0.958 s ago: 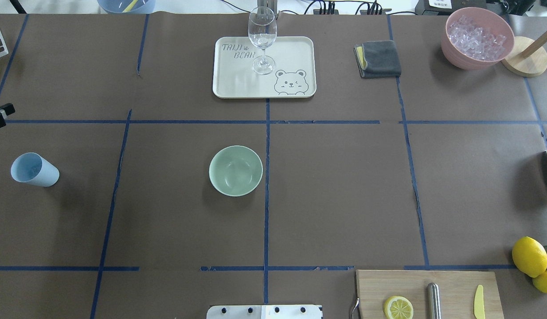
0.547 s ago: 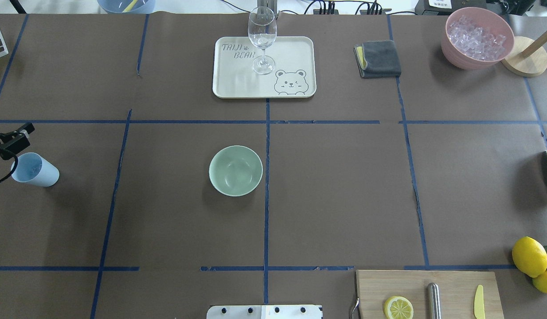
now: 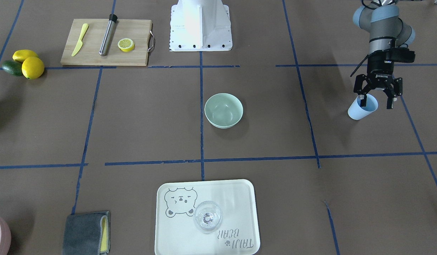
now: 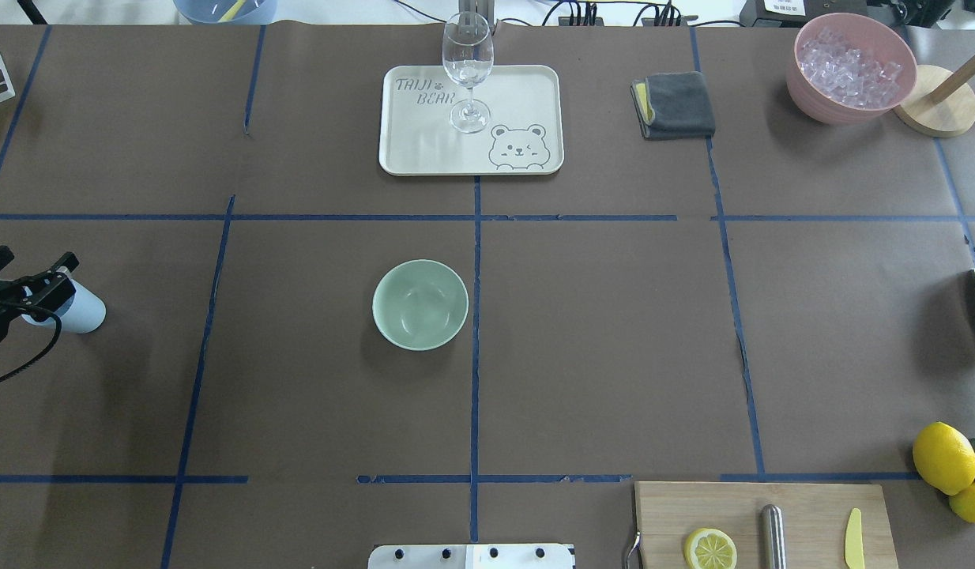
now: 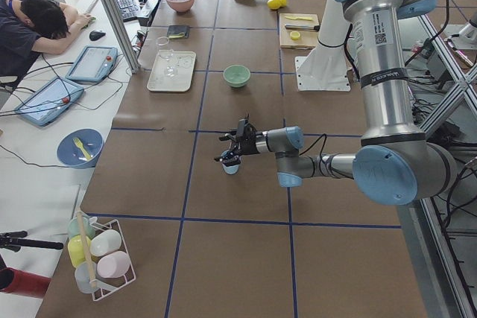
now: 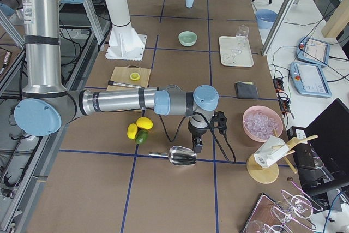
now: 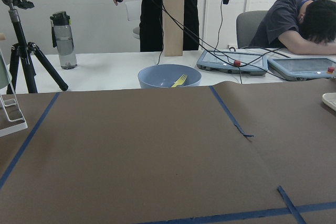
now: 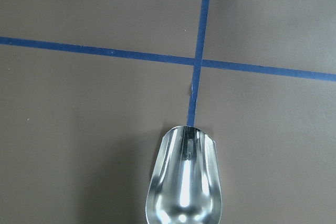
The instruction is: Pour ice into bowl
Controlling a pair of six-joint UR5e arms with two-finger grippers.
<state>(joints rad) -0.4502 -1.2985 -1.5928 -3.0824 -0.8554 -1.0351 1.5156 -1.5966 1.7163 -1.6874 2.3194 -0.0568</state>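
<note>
The pale mint-green bowl (image 4: 420,304) stands empty at the table's middle and also shows in the front view (image 3: 223,110). Clear ice cubes (image 4: 847,67) fill the pink tub (image 4: 811,107) at the back right. A light blue cup (image 4: 84,314) stands at the far left; I cannot tell whether it holds ice. My left gripper (image 4: 33,261) is open and hangs over the cup's mouth, its fingers (image 3: 361,100) on either side of the cup's rim (image 3: 362,109). My right gripper (image 6: 195,147) is at a metal scoop (image 8: 184,182) near the table's right end; I cannot tell whether it is open or shut.
A cream tray (image 4: 527,95) with a wine glass (image 4: 468,71) is at the back centre, with a folded grey cloth (image 4: 677,104) to its right. A cutting board (image 4: 803,506) with a lemon slice, metal rod and yellow knife is at the front right, beside lemons (image 4: 944,457).
My left gripper has come in from the left edge and moved nearer along that edge to over the blue cup, now covering its mouth. Bowl, cup and the other things have not moved.
</note>
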